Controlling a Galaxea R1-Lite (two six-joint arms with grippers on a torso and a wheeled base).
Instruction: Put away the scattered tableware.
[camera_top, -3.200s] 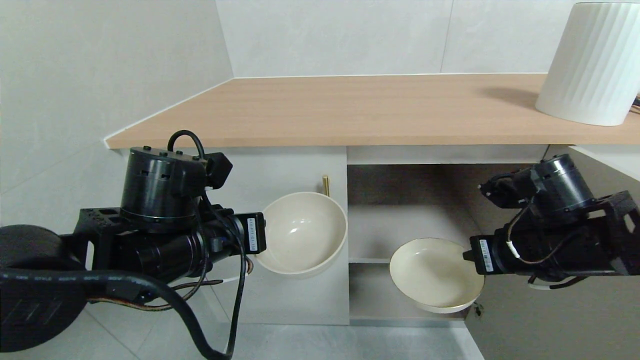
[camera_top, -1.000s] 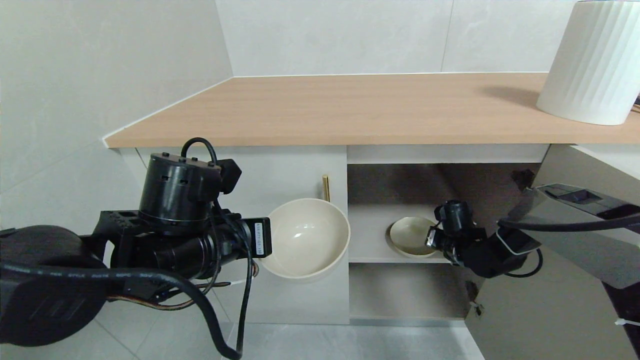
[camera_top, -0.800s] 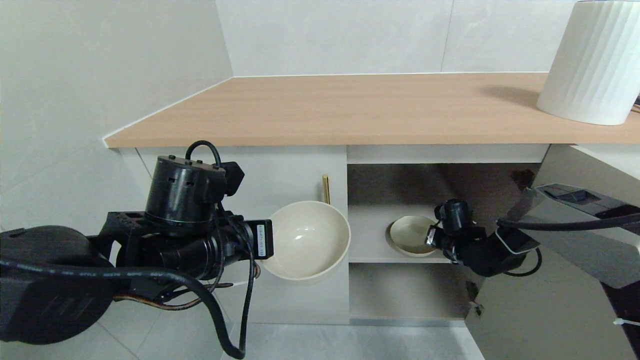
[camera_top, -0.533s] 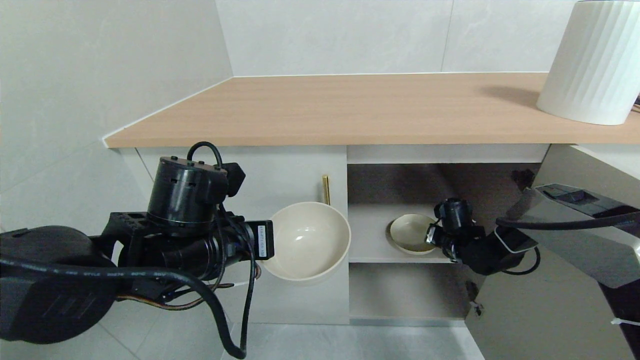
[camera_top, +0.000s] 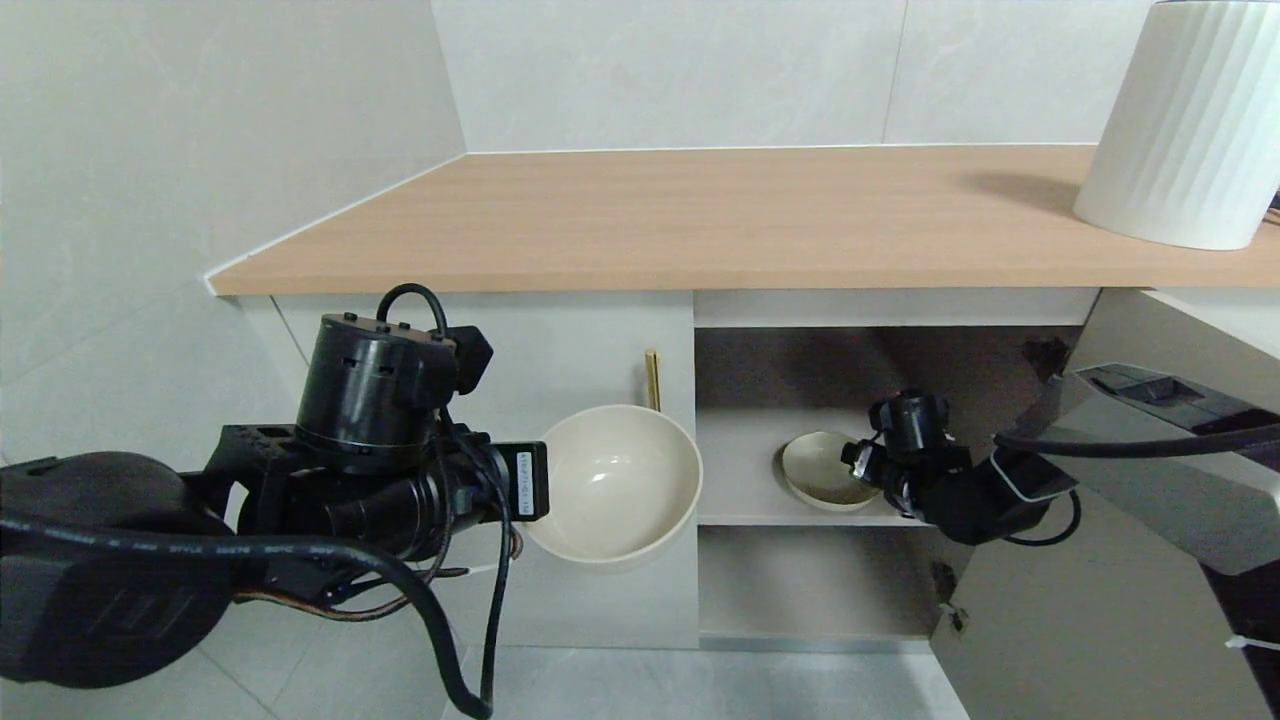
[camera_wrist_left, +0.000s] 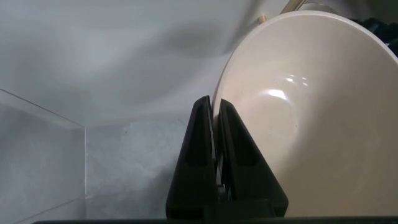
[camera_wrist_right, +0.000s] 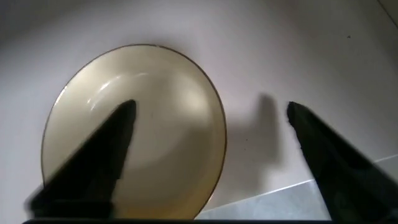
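A cream bowl (camera_top: 612, 485) hangs in front of the closed left cabinet door, tilted with its inside facing me. My left gripper (camera_top: 530, 482) is shut on its rim, and the left wrist view shows the rim pinched between the two fingers (camera_wrist_left: 214, 124) of the bowl (camera_wrist_left: 311, 106). A shallow cream plate (camera_top: 822, 470) lies on the middle shelf (camera_top: 740, 480) of the open cabinet. My right gripper (camera_top: 858, 468) is inside the cabinet at the plate's right edge. It stands open (camera_wrist_right: 210, 111) over the plate (camera_wrist_right: 134, 124), one finger above the plate and the other above the bare shelf.
The wooden countertop (camera_top: 700, 220) overhangs the cabinet, with a white ribbed container (camera_top: 1180, 130) at its right end. A brass handle (camera_top: 651, 380) sits on the closed door. The open right door (camera_top: 1060, 620) stands beside my right arm. The lower compartment (camera_top: 810, 585) holds nothing.
My right arm carried the plate from outside into the cabinet and set it on the middle shelf; lately the gripper lifted slightly. The left arm with the bowl drifted a little right.
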